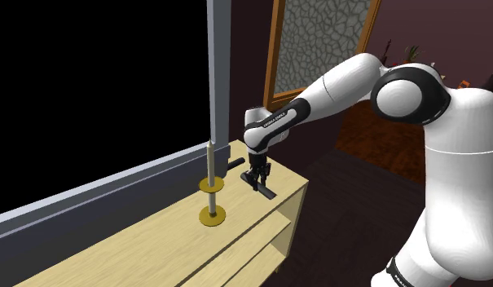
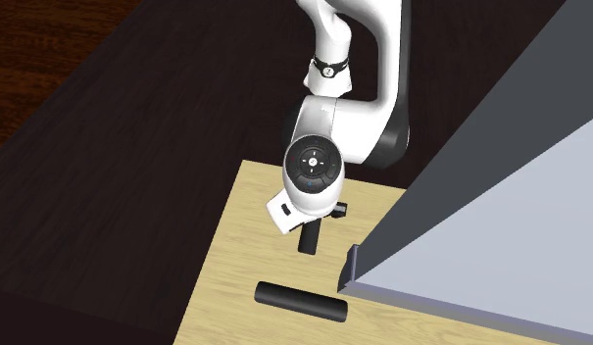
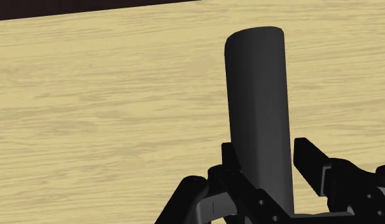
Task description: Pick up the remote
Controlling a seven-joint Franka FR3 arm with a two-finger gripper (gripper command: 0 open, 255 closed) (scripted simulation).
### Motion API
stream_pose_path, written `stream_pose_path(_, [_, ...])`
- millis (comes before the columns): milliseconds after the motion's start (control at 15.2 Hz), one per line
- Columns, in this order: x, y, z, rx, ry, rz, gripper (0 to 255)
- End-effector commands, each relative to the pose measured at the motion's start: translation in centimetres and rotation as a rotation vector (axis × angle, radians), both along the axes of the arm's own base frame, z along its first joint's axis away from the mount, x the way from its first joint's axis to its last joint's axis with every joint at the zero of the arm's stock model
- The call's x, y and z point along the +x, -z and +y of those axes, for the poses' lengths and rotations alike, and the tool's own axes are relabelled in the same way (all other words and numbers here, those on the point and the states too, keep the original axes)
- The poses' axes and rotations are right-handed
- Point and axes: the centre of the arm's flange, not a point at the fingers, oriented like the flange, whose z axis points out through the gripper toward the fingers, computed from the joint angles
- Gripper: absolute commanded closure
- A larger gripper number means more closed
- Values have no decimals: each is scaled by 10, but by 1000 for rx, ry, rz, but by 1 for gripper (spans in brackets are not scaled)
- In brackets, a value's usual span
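The remote [image 3: 258,95] is a dark grey, long slab lying flat on the light wooden top [image 3: 89,114]. My gripper [image 3: 264,164] straddles its near end, and both black fingers are open around its sides. In the shoulder view the gripper [image 1: 257,177] points straight down near the top's far right corner, with the remote [image 1: 270,193] sticking out below it toward the edge. From above, in the second exterior view, the hand covers most of the remote [image 2: 308,239], whose end pokes out beneath it.
A tall candlestick [image 1: 211,192] on a brass-coloured round base stands to the shoulder view's left of the gripper. A black bar [image 2: 301,301] lies by the corner of the grey wall [image 2: 500,225]. The wooden top [image 1: 155,245] has open shelves below; a black area lies beyond the wall.
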Motion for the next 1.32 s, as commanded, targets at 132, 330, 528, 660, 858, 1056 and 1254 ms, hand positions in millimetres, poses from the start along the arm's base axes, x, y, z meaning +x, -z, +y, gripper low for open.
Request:
stream_pose_path(132, [-3,4,6,5,-6,10,255])
stream_pose_path(330, [-1,5,6,4,-6,10,255])
stream_pose_path(528, [-2,0,6,5,-7,9,255])
stream_pose_path(660, [-2,-10,6,5,-7,9,255])
stream_pose_path(858, [-2,-26,6,5,-7,9,255])
stream_pose_path(1056, [-2,-42,6,5,-7,9,255])
stream_pose_path(1254, [-2,-58,6,5,-7,9,255])
